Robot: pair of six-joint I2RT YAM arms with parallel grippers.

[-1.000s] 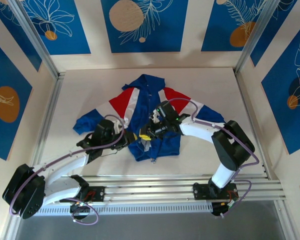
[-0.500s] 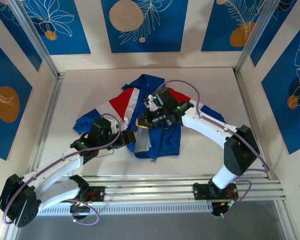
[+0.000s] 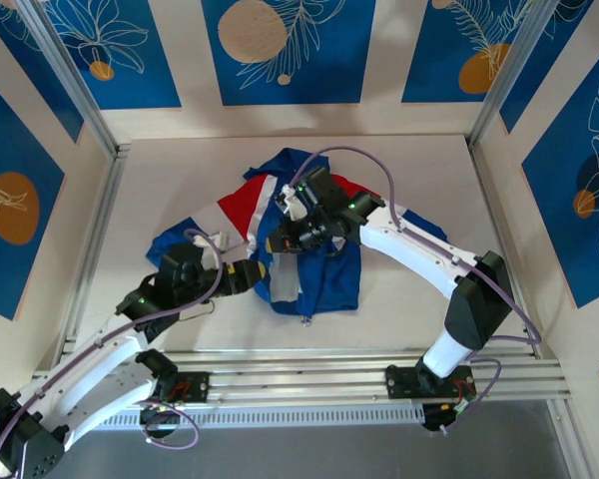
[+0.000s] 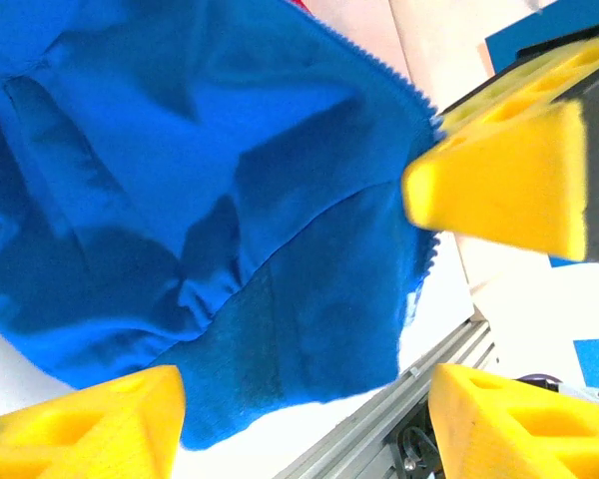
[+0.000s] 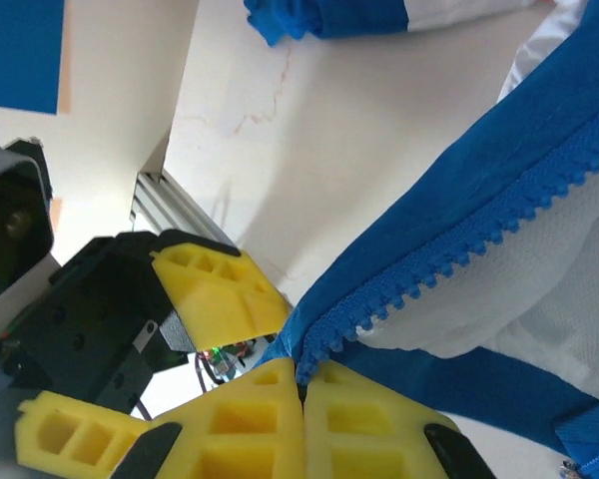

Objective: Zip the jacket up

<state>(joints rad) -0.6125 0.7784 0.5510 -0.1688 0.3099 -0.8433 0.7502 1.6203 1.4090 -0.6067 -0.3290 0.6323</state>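
The blue jacket [image 3: 324, 279] with red and white panels lies bunched in the middle of the table. My right gripper [image 3: 283, 242] is shut on its left zipper edge. In the right wrist view the gripper [image 5: 301, 384] pinches the blue zipper teeth [image 5: 479, 239], and the white lining shows beside them. My left gripper [image 3: 255, 271] sits at the jacket's left hem. In the left wrist view its jaws [image 4: 304, 424] stand wide open, with the blue fabric [image 4: 180, 180] beyond them and no cloth held. The right gripper's yellow finger [image 4: 499, 185] presses the cloth edge.
Aluminium rails [image 3: 359, 364] run along the near table edge, just past the jacket's hem [image 4: 379, 434]. Metal posts and patterned walls close in the left, right and far sides. The jacket's left sleeve [image 3: 170, 244] lies out to the left.
My right gripper has moved up, pulling the zipper edge with it. My left arm has drawn back to the left, its gripper staying near the hem.
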